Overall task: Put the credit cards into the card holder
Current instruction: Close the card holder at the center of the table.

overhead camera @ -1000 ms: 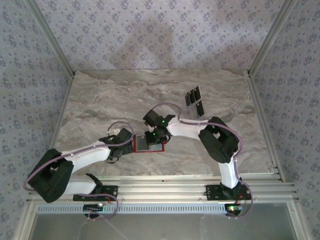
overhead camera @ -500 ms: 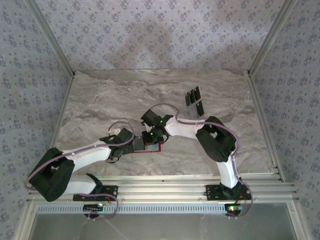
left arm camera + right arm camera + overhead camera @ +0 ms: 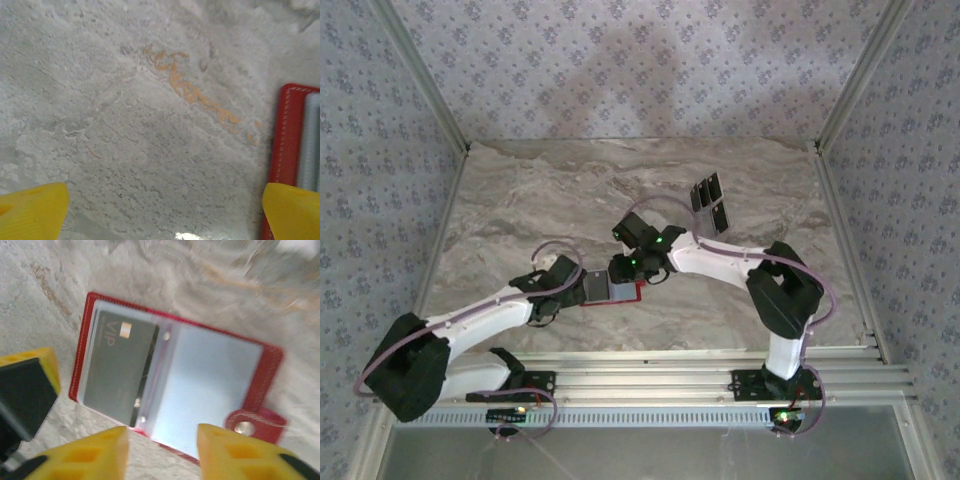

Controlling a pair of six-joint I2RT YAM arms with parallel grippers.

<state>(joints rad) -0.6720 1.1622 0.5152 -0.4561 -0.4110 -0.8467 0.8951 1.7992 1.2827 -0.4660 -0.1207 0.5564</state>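
Your right pincer (image 3: 162, 440) hangs spread and empty over the open card holder (image 3: 215, 385), one card (image 3: 119, 365) pocketed. Left pincer (image 3: 162, 210) spread beside it. Loose credit cards (image 3: 710, 203) lie farther back on desk (image 3: 520, 200). Likely thin, stiff, slick, so pinch an edge.

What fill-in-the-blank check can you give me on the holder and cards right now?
The card holder lies ___ on the table.
Its pockets hold ___ credit card.
___ loose credit cards lie farther back on the table.
The right gripper is ___, gripping nothing.
Missing: open; one; three; open.
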